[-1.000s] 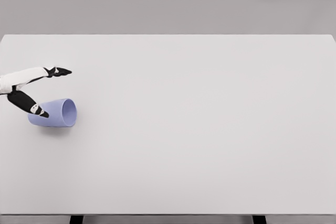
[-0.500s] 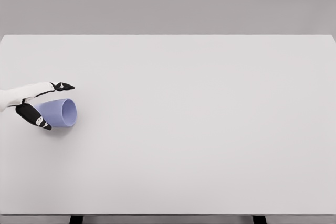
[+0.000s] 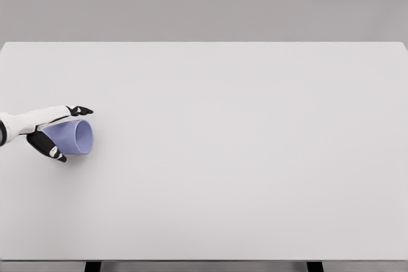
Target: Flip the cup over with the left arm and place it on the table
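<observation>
A light blue cup (image 3: 78,138) lies on its side near the left edge of the white table (image 3: 242,144), its open mouth facing right. My left hand (image 3: 72,134) comes in from the left and reaches around the cup, still open. The long fingers (image 3: 79,111) lie along its upper side and the thumb (image 3: 52,150) is at its near side. The cup's base end is hidden behind the palm. The right arm does not show.
The table runs out of view on the left, where the hand comes in, and its front edge crosses the bottom of the view. Two dark table legs (image 3: 93,266) show below it. A plain grey wall stands behind.
The left hand's fingers came down from well above the cup onto its upper side, and the thumb moved from over the cup down to its near side. The cup has barely moved.
</observation>
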Controlling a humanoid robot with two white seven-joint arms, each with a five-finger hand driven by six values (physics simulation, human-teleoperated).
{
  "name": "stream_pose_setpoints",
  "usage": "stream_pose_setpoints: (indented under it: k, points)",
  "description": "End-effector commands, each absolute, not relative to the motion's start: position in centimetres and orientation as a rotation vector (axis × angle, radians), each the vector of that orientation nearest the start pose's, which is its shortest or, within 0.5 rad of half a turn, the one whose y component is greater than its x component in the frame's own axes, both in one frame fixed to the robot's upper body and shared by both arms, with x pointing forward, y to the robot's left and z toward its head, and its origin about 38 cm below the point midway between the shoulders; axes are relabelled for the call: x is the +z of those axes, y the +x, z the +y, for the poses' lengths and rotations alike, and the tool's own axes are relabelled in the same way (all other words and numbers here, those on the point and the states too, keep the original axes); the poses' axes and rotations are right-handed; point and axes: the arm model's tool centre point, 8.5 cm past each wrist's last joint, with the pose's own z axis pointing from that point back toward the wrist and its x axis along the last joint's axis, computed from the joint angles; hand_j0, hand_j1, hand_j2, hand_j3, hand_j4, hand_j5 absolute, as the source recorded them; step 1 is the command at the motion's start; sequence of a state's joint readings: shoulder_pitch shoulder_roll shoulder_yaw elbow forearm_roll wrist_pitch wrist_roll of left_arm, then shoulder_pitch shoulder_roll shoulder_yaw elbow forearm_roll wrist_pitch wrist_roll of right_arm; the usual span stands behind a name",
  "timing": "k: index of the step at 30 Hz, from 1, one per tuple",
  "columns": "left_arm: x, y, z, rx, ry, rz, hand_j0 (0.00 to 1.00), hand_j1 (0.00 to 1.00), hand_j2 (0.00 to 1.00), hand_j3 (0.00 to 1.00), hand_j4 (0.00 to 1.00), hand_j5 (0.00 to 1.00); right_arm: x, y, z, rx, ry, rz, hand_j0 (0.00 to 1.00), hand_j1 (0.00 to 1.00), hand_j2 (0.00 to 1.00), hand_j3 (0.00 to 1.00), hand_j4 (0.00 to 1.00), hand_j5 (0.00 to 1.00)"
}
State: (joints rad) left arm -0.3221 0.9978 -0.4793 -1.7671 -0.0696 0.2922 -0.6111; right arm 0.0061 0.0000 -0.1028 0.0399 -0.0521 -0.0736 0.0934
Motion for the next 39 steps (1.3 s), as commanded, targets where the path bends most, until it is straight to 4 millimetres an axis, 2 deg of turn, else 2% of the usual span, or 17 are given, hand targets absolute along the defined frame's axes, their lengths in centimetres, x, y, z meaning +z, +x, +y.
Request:
stream_pose_setpoints:
  k: [1, 12, 17, 19, 22, 24, 32, 39]
  points:
    - [17.9, 38.0, 35.9, -1.402, 0.312, -0.915, 1.0, 1.0, 1.0, 1.0, 1.0, 1.0, -26.1, -0.9, -26.3, -0.152, 0.001, -0.041, 1.0, 1.0, 1.0, 1.0, 1.0, 1.0]
    - [17.5, 37.8, 36.2, -1.399, 0.314, -0.902, 1.0, 1.0, 1.0, 1.0, 1.0, 1.0, -26.1, -0.8, -26.3, -0.152, 0.001, -0.043, 1.0, 1.0, 1.0, 1.0, 1.0, 1.0]
    - [17.5, 37.8, 36.2, -1.398, 0.315, -0.9, 0.94, 0.94, 0.94, 0.94, 0.94, 0.94, -26.1, -0.9, -26.3, -0.152, 0.001, -0.041, 1.0, 1.0, 1.0, 1.0, 1.0, 1.0]
    - [17.5, 37.8, 36.3, -1.394, 0.317, -0.898, 0.9, 0.9, 0.9, 0.9, 0.9, 0.9, -26.1, -0.9, -26.3, -0.152, 0.001, -0.041, 1.0, 1.0, 1.0, 1.0, 1.0, 1.0]
    - [17.5, 37.8, 36.3, -1.393, 0.318, -0.897, 0.75, 0.75, 0.75, 0.75, 0.75, 0.75, -26.1, -0.9, -26.3, -0.152, 0.001, -0.041, 1.0, 1.0, 1.0, 1.0, 1.0, 1.0]
    - [17.5, 37.8, 36.3, -1.393, 0.319, -0.899, 0.72, 0.72, 0.72, 0.72, 0.72, 0.72, -26.1, -0.9, -26.3, -0.152, 0.001, -0.041, 1.0, 1.0, 1.0, 1.0, 1.0, 1.0]
    - [18.6, 38.4, 36.4, -1.361, 0.32, -0.944, 0.45, 0.45, 0.45, 0.45, 0.45, 0.45, -26.1, -0.9, -26.3, -0.152, 0.001, -0.041, 1.0, 1.0, 1.0, 1.0, 1.0, 1.0]
    - [20.2, 39.0, 36.1, -1.352, 0.263, -1.06, 0.43, 0.43, 0.43, 0.43, 0.43, 0.43, -26.1, -0.9, -26.3, -0.152, 0.001, -0.041, 1.0, 1.0, 1.0, 1.0, 1.0, 1.0]
